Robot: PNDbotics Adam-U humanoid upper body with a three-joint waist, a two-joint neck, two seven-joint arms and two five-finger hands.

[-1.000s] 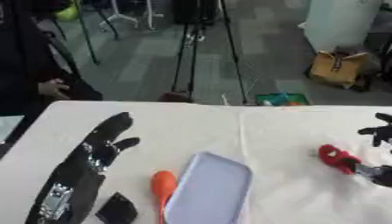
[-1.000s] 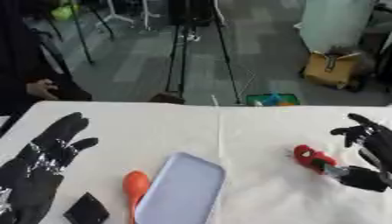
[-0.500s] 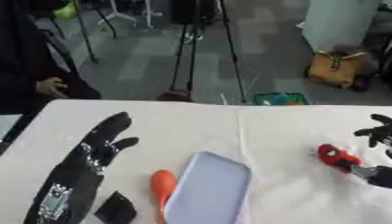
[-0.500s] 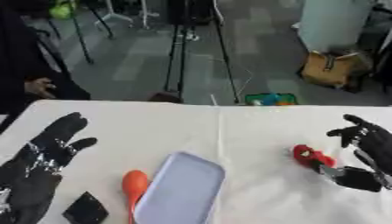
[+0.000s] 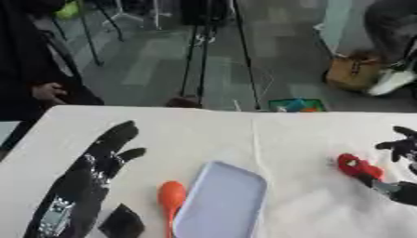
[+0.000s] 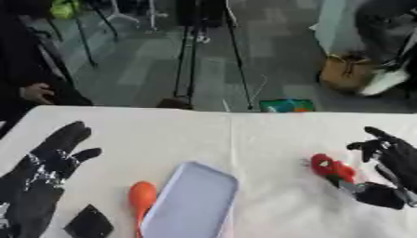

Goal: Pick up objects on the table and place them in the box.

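The right hand (image 6: pixel 389 155) hangs with fingers spread just beside the red object (image 6: pixel 332 169) at the table's right side, so the grasp looks not yet made; next it must close around it. The left hand (image 5: pixel 85 179) rests open at lower left. The pale box (image 5: pixel 221 204), mid-table beside an orange object (image 5: pixel 171 197), looks empty.

Counter (image 5: pixel 211 135): white cloth, matt, slightly creased. Tray (image 5: pixel 221 202): smooth pale plastic, faint sheen. Orange thing (image 5: pixel 171 197): glossy. Red thing (image 6: pixel 330 168): matt. Left robot hand (image 5: pixel 85 179): matt black.
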